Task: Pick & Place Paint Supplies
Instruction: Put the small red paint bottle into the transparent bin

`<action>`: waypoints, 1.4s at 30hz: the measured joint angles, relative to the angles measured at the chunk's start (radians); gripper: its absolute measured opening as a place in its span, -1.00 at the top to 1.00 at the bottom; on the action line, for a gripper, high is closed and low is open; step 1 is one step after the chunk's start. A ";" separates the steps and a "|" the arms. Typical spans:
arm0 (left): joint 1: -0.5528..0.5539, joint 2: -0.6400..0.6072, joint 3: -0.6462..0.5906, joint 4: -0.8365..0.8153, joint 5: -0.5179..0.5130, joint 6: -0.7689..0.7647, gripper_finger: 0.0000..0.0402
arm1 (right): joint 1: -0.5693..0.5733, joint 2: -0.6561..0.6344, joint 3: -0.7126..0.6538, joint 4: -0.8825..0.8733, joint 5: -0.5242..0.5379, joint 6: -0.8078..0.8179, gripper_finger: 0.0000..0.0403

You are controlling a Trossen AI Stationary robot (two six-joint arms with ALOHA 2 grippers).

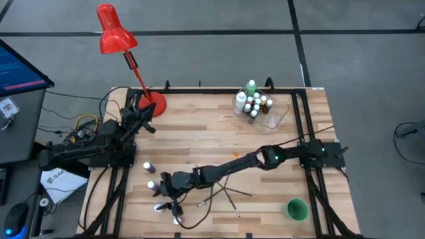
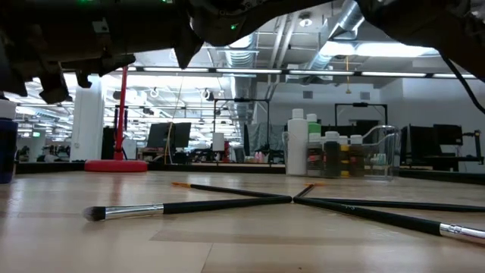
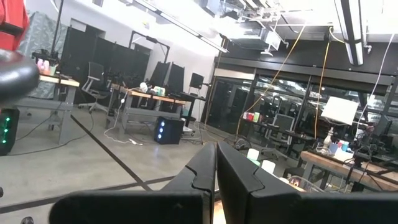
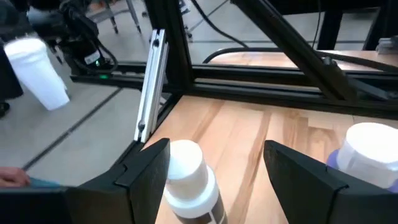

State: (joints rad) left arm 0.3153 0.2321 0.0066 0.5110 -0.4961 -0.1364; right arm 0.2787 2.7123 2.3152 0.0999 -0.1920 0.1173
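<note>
My right arm reaches across the table to its near left part. Its gripper is open and points toward the left edge. A tiny white-capped paint bottle stands upright between the fingers, close to one of them. A second small bottle stands outside the other finger. More tiny bottles stand nearby on the wood. Thin dark paintbrushes lie crossed on the table. My left gripper is shut, parked by the left edge. My right gripper comes in level from the table's right, with its fingers on either side of the tiny bottle's white cap. The cap is right beside one finger. I cannot tell whether they touch. The bottle stands upright on the table.
A clear tub at the far right holds the taller green and white bottles and several small ones. A green cup stands near the right front corner. A red lamp's base sits at the far left. Black frame rails edge the table.
</note>
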 joint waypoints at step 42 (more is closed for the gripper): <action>0.000 0.005 0.000 0.007 0.000 0.000 0.96 | 0.123 -0.103 -0.003 -0.376 -0.046 -0.169 -0.27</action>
State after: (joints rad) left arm 0.3153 0.2367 0.0065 0.5182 -0.4962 -0.1364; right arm 0.4015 2.6095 2.3123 -0.2762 -0.2380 -0.0517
